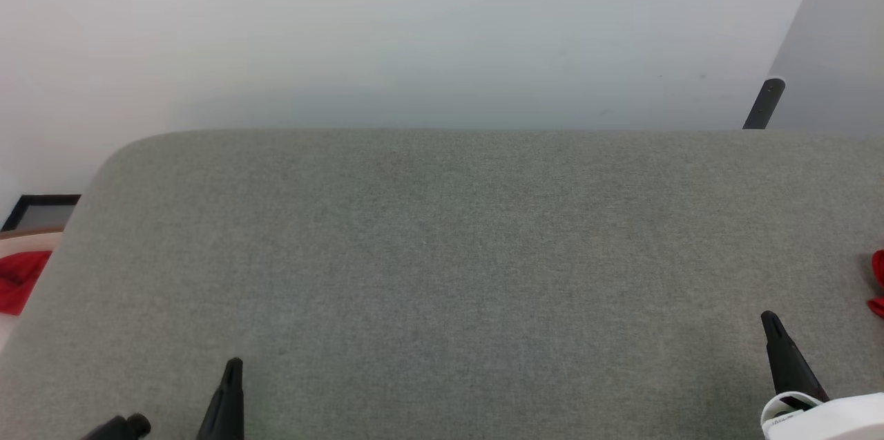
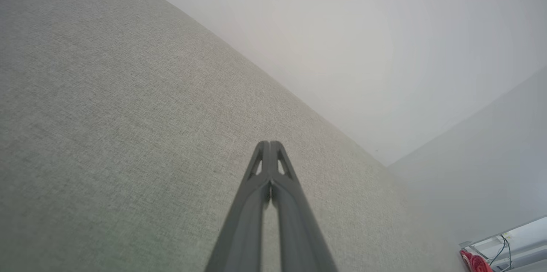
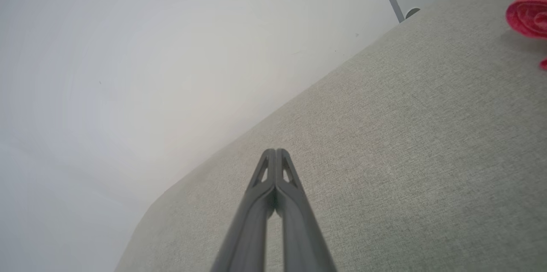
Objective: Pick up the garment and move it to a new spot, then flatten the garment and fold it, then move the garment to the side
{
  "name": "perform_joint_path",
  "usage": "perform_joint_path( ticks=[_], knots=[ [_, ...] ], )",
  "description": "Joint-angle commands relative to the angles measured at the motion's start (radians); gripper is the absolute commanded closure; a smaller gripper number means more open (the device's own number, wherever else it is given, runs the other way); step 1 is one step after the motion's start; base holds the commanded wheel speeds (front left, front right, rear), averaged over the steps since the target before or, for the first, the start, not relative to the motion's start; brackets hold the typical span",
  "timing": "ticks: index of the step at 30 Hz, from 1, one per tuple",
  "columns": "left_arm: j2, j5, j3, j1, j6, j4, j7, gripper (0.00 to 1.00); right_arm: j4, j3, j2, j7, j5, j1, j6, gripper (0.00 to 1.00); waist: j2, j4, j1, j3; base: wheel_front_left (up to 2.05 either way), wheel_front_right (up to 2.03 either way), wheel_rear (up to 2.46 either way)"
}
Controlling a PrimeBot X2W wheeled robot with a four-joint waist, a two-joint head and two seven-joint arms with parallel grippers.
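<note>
Hovering closed right gripper [image 3: 275, 152], red roll [image 3: 529, 15] beyond

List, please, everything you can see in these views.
surface: one, grey fabric, in front of the robot
wall: one, white, behind the surface
right cloth: one, red, rolled, on the surface's right edge
left cloth: one, red, beyond the surface's left edge
frame: one, black, just behind the left cloth
pole: one, dark, behind the surface's far right
left tool: one, dark, shut, over the near left
right tool: one, dark, shut, over the near right
</note>
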Motion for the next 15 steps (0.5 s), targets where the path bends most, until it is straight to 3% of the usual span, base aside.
perform_joint_path(
  ticks=[1,15],
  knots=[
    [0.000,-0.038,0.008,-0.028,-0.005,-0.008,0.007,1.00,-0.006,-0.007,0.001,0.005,0.034,-0.027,0.000,1.00,0.0000,0.000,0.0000,0.000,0.00,0.00,0.00],
    [-0.015,-0.207,0.022,-0.070,-0.009,0.016,0.054,1.00,0.021,-0.020,0.021,0.030,0.188,-0.053,0.000,1.00,0.0000,0.002,0.0000,0.004,0.00,0.00,0.00]
  ],
)
